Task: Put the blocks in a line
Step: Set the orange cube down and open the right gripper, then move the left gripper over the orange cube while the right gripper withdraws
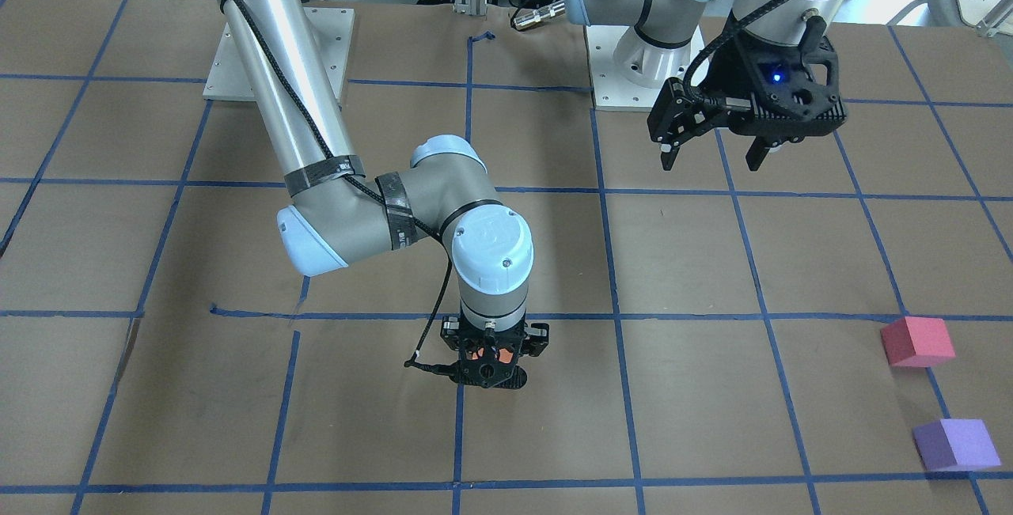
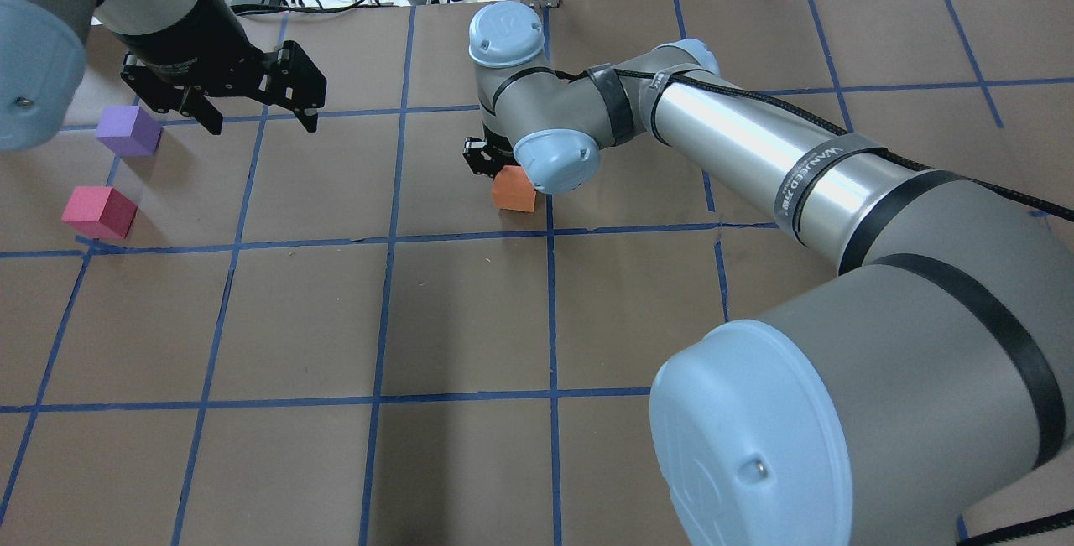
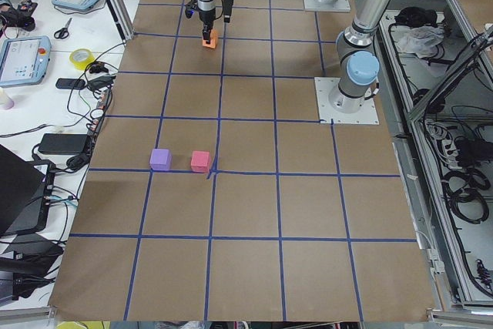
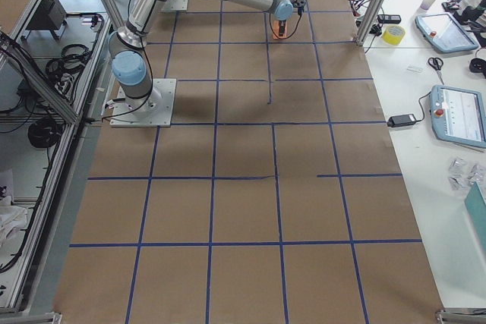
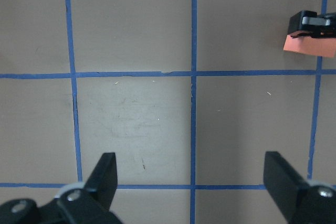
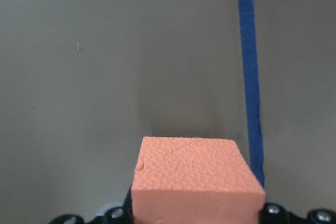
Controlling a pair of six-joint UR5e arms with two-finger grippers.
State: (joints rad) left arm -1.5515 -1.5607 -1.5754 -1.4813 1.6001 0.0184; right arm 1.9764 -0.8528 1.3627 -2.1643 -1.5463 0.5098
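Three foam blocks are sitting on one tabletop (image 1: 681,262): one orange block (image 2: 514,190), one red-pink block (image 1: 918,341) and one purple block (image 1: 955,444). Two robot arms (image 1: 269,64) are reaching over it, each carrying one two-fingered tool, the left tool (image 1: 712,157) and the right tool (image 1: 492,355). On the side bench (image 4: 410,89), two control tablets (image 4: 459,115), one roll of yellow tape (image 4: 393,34) and one pair of scissors (image 4: 435,64) are lying.
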